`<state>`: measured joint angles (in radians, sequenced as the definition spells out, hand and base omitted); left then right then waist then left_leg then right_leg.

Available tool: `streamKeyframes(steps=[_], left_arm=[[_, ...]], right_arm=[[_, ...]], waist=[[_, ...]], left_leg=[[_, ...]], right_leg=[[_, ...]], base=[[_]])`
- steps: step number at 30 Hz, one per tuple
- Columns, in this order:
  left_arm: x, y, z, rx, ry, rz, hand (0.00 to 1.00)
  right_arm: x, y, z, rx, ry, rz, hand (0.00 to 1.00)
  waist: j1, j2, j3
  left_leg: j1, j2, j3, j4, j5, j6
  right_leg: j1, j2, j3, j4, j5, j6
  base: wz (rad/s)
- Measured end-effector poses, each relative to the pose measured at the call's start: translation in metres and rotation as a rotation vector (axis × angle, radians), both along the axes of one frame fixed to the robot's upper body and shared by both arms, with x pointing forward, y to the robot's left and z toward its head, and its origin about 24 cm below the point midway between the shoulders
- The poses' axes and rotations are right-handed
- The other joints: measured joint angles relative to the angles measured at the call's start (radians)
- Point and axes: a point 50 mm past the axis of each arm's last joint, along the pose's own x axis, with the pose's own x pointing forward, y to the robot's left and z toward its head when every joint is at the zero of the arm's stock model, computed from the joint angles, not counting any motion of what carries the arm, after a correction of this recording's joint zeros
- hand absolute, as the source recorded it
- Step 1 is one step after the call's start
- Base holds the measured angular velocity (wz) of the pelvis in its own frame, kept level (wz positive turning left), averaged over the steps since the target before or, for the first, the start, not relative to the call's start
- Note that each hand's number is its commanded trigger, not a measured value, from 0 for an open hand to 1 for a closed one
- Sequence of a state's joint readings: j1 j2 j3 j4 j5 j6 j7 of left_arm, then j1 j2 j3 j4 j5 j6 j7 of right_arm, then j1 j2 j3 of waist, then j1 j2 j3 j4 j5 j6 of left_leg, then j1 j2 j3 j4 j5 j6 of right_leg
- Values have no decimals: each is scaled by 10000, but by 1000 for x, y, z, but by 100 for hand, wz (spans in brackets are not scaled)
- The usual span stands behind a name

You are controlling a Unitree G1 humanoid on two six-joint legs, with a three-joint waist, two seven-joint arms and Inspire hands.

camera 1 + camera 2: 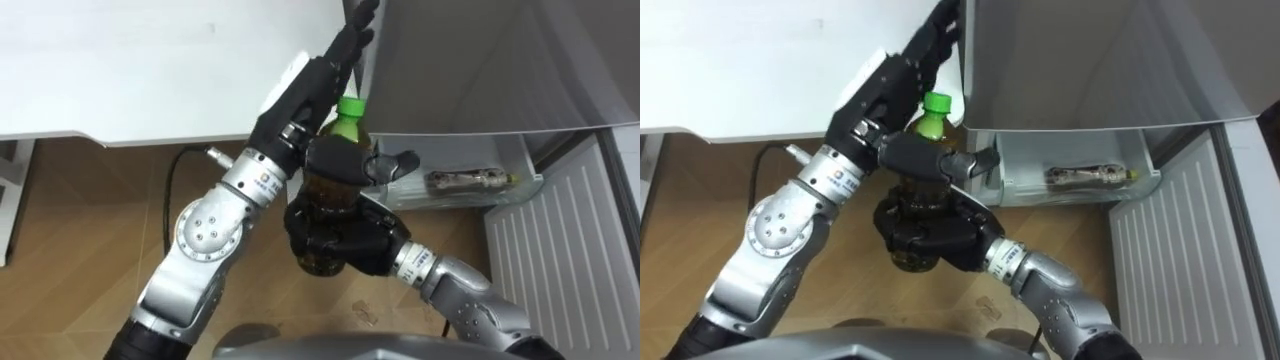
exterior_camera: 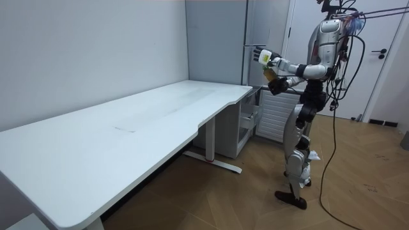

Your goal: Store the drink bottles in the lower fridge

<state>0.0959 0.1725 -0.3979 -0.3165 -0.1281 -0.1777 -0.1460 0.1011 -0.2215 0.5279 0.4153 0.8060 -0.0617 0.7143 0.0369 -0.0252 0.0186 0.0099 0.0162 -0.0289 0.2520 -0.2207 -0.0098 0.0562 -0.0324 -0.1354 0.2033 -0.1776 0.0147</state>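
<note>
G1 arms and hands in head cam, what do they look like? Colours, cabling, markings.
The left hand and right hand are both black; the left has a small white tag on its back. Wrists are ribbed silver cuffs, the left with small print. Forearms are silver-grey shells; the left arm has a round, screw-studded joint cap. A black cable loops out near the left wrist.

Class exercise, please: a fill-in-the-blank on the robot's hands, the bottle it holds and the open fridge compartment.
1. The bottle in the robot's grasp has a ____ cap.
2. Of the left hand and the right hand, the one with fingers curled round it is the ____.
3. In the open fridge compartment, a second bottle lies on its ____.
Missing words: green, right, side.
</note>
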Motion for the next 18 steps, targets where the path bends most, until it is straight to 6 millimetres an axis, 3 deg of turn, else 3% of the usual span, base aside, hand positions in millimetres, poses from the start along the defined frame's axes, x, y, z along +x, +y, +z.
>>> streamKeyframes(steps=[5, 10, 14, 18], left_arm=[[3, 13, 17, -185, -1001, 653, 0], [0, 22, 37, -915, -1977, 1703, 0], [-2, 49, 61, -1300, -3453, 3222, 0], [-5, 73, 73, -1177, -4630, 5109, 0]], right_arm=[[-1, -1, -1, -562, -244, 374, 100], [-4, -1, -3, -798, -276, 534, 100], [-14, -9, -9, -1024, 17, 376, 100], [-23, -21, -14, -1445, 237, 75, 100]], waist=[[1, -35, 4], [319, -59, 14], [571, 11, 32], [834, 150, 43]], left_leg=[[26, 2, -15, 11, 0, 0], [223, 2, -30, -38, 0, 0], [342, 2, -36, -123, -1, -2], [554, -7, -71, -146, 0, -5]], right_leg=[[43, 1, -28, -6, 0, 1], [251, 2, -48, -23, 0, 1], [431, 11, -51, -177, 6, -9], [620, 10, -73, -186, 6, -8]], base=[[0], [0], [0], [1]])
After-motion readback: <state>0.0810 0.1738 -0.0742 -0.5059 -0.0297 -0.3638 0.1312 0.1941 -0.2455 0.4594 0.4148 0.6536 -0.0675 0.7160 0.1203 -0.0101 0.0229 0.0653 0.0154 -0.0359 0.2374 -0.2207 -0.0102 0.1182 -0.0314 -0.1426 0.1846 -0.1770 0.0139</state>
